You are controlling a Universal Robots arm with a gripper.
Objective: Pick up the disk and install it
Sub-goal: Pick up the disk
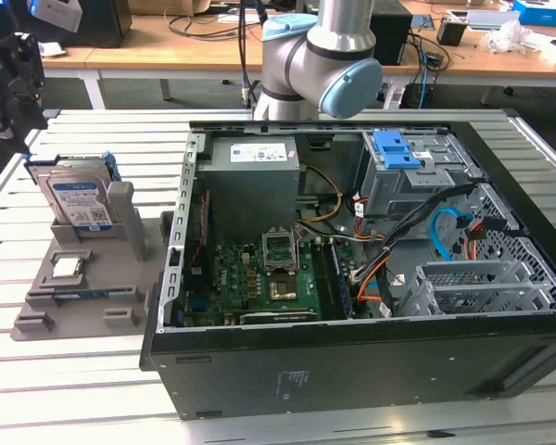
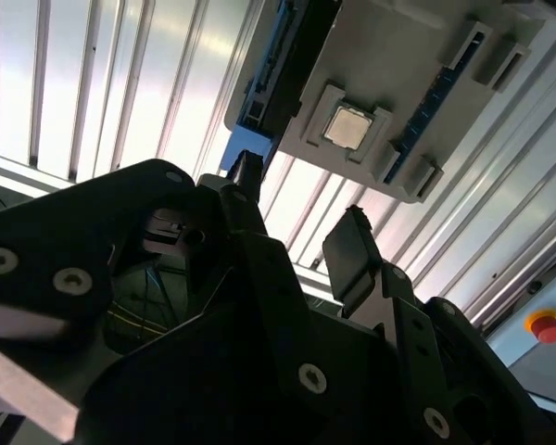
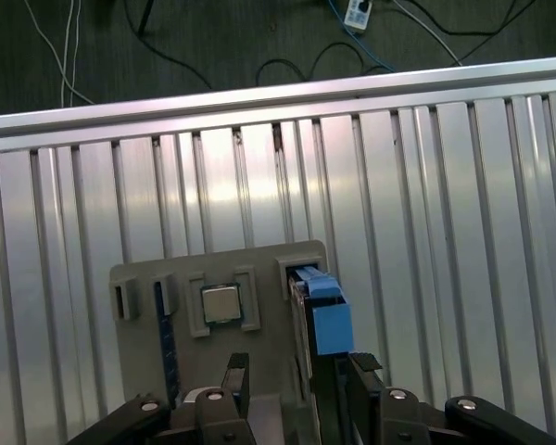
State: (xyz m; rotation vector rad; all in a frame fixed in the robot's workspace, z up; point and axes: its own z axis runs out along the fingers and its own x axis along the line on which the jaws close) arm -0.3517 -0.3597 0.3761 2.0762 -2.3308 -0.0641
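Two fingers of my gripper stand wide apart with nothing between them. I hang over the slatted metal table at the exterior view's left, above the disk and apart from it. The disk stands on edge in a slot of the grey holder, with its white-and-blue label facing the camera and blue rails along its sides. In the first wrist view I look down on its upper edge and blue rail, which line up with the gap between my fingers but touch neither. A small square processor chip sits flat in a recess of the same holder, near the disk. In the second wrist view the dark strip with a blue edge at the holder's side is probably the disk, though I cannot be sure. At the exterior view's right the open computer case lies on the table, holding its grey drive cage with a blue latch.
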